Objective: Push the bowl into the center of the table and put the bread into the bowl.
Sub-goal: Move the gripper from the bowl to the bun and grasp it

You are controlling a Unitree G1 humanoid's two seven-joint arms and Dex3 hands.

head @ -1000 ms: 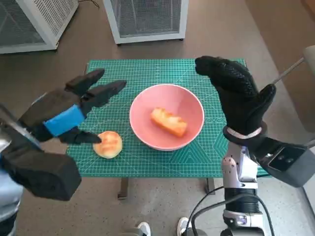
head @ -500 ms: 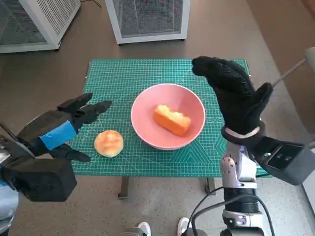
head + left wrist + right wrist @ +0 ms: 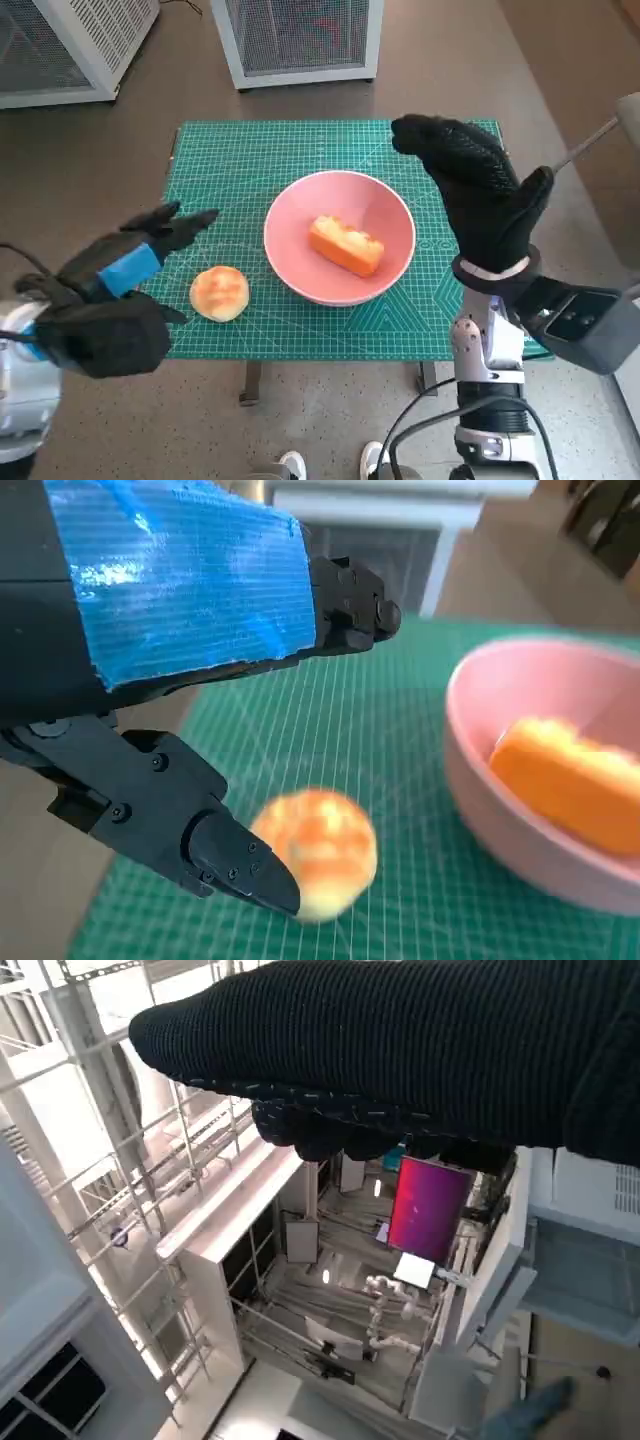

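Left hand (image 3: 125, 265) empty, fingers spread, hovering over the table's left edge, just short of the round bread roll (image 3: 219, 292) on the green cutting mat (image 3: 260, 150). Roll lies just left of the pink bowl (image 3: 340, 238), close to its rim, not touching. Bowl sits near mat centre with an orange loaf piece (image 3: 345, 246) inside (push looks done). To finish well: come down over the roll, fingers either side, close gently since it likely squashes, lift clear of the rim. Right hand (image 3: 480, 190) raised beside the bowl's right side, holding nothing, fingers apart.
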